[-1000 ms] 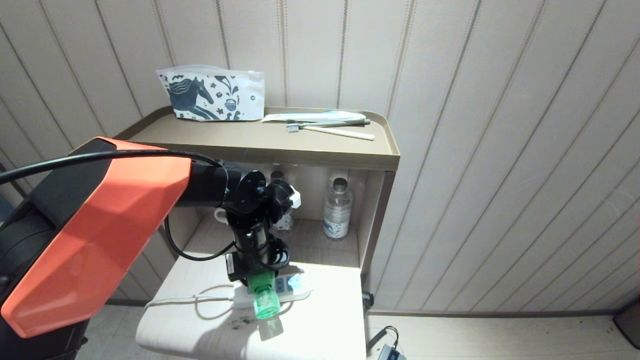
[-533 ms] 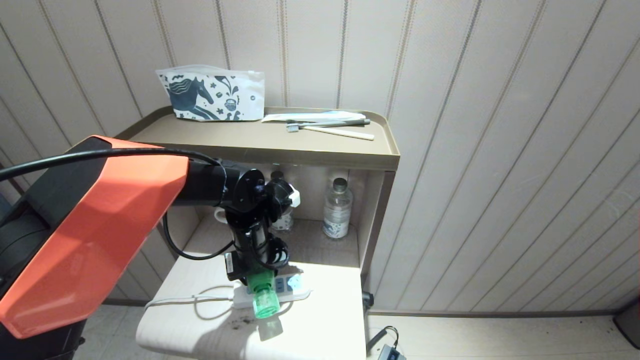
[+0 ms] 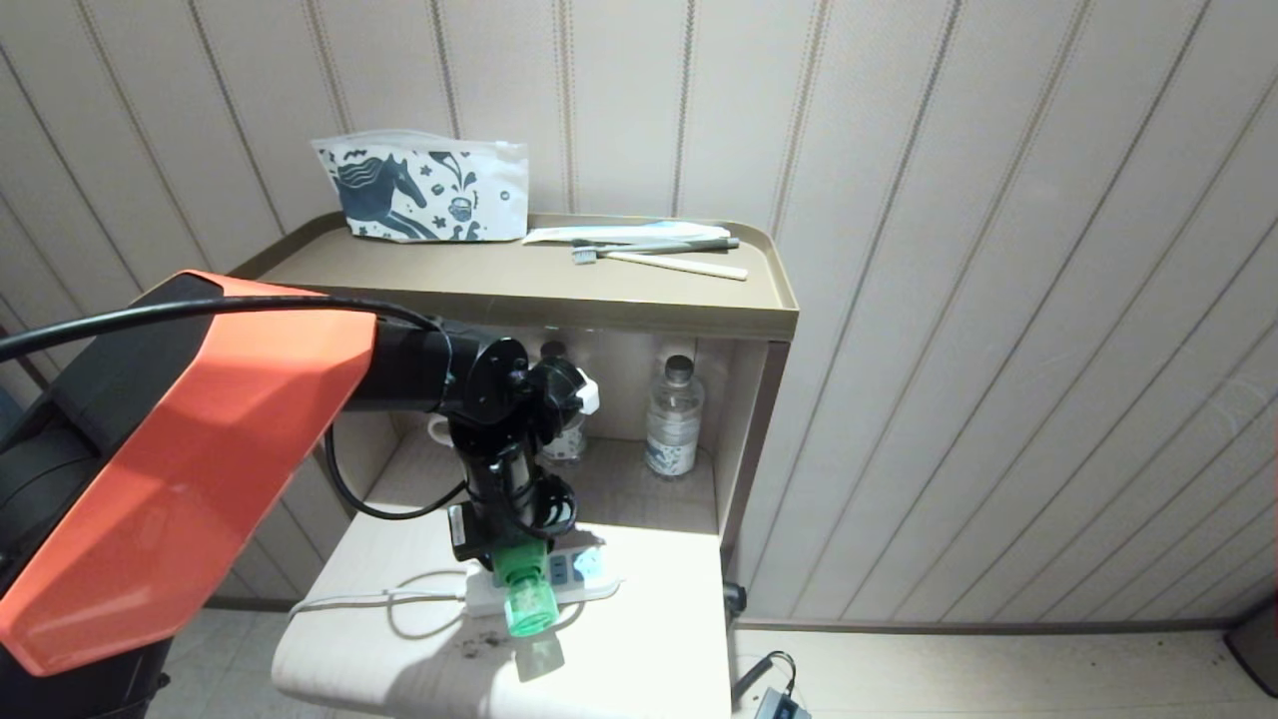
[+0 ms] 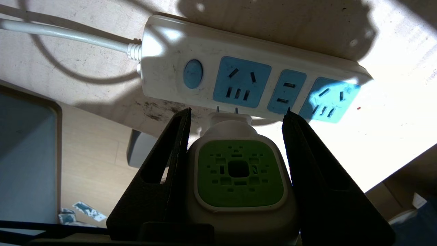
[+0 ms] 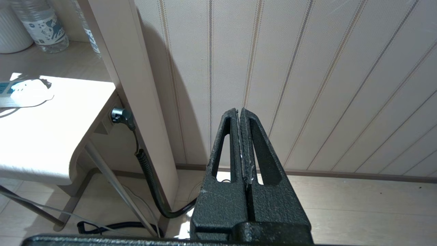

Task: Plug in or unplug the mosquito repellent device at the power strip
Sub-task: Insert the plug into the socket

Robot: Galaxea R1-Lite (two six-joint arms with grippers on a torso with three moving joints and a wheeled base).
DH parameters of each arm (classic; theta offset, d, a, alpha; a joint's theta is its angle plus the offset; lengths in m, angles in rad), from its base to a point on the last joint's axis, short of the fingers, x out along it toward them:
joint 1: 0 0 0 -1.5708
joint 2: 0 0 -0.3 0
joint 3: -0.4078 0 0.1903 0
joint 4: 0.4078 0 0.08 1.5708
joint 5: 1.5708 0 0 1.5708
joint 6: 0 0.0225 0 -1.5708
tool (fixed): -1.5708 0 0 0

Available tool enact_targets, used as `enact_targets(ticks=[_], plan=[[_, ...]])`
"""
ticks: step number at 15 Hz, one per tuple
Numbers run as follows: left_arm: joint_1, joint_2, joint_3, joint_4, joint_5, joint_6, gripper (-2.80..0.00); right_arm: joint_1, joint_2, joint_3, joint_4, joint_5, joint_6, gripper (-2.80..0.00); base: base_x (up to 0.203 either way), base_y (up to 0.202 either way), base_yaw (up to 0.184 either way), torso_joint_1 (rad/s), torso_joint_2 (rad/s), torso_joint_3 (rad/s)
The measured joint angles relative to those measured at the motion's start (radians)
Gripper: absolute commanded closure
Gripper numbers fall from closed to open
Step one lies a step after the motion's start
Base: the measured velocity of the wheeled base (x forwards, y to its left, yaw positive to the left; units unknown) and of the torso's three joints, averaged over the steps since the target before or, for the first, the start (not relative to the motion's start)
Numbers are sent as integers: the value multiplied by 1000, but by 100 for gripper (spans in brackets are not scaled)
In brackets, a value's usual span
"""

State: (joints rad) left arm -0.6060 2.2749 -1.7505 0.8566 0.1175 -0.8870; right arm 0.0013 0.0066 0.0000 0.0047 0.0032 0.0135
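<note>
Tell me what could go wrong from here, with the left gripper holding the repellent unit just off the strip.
1. In the left wrist view the mosquito repellent device, clamped in the left gripper, shows its two prongs bare beside the power strip, not over slots; pushing now could jam or bend them.
2. The strip lies loose near the table edge; a push could slide it.
3. The cord loops close by and might snag.

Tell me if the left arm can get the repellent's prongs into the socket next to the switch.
Probably yes: the left gripper holds the mosquito repellent device, prongs free just off the power strip, and nothing blocks that socket.
</note>
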Motion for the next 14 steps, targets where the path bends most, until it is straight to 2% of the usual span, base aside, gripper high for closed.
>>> enact_targets(ticks=[14], plan=[[0,19,-21,-10,1,7,0,0,0,0,1,0,0,0,0,0,0,0,0,0]])
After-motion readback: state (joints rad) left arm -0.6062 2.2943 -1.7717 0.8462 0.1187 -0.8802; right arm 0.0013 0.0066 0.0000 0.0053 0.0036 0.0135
